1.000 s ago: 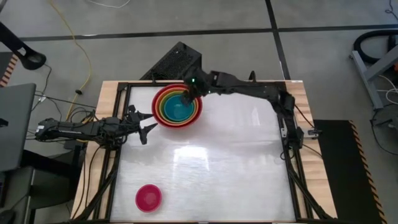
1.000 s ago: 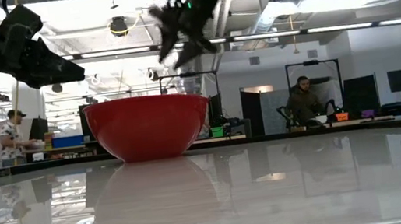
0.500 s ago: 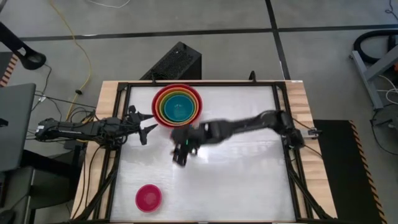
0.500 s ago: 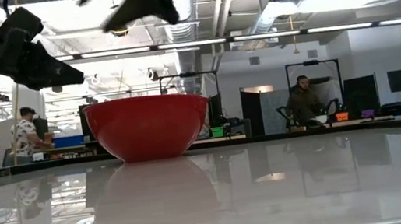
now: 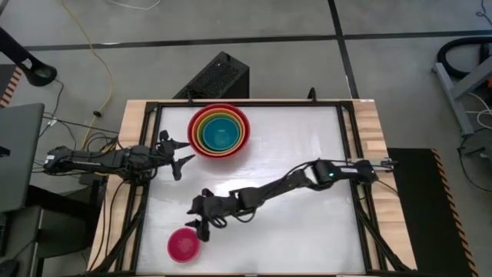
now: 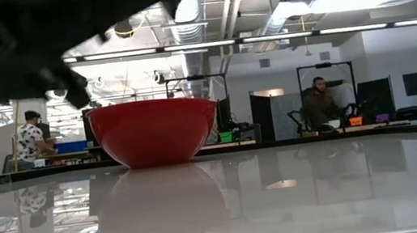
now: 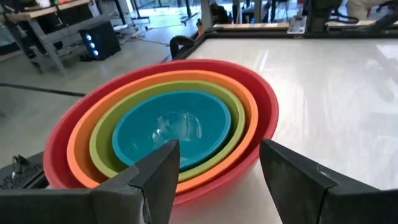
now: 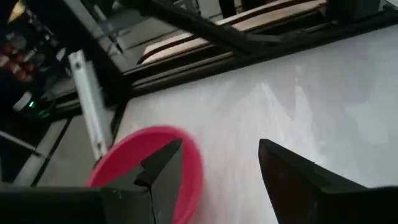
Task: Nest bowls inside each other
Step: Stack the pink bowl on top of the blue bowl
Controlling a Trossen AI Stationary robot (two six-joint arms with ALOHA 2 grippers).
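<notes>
A stack of nested bowls stands on its base at the table's far side: red [image 5: 240,143] outermost, then orange [image 7: 81,137], lime green [image 7: 101,147] and teal [image 5: 220,133] innermost. The small magenta pink bowl [image 5: 183,245] sits alone by the near left corner. My right gripper [image 5: 199,216] is open, stretched across the table just beyond the pink bowl [image 8: 148,162], touching nothing. My left gripper [image 5: 181,158] waits open at the left edge, beside the stack.
The white glossy tabletop [image 5: 292,231] lies bare between the stack and the pink bowl. A black frame rail [image 5: 361,208] borders the table. People and benches show in the room beyond in the low view.
My right gripper has swung from above the bowl stack at the far side toward the near left corner, sinking as it went, and now hovers next to the pink bowl. Its fingers stay open. No bowl has moved.
</notes>
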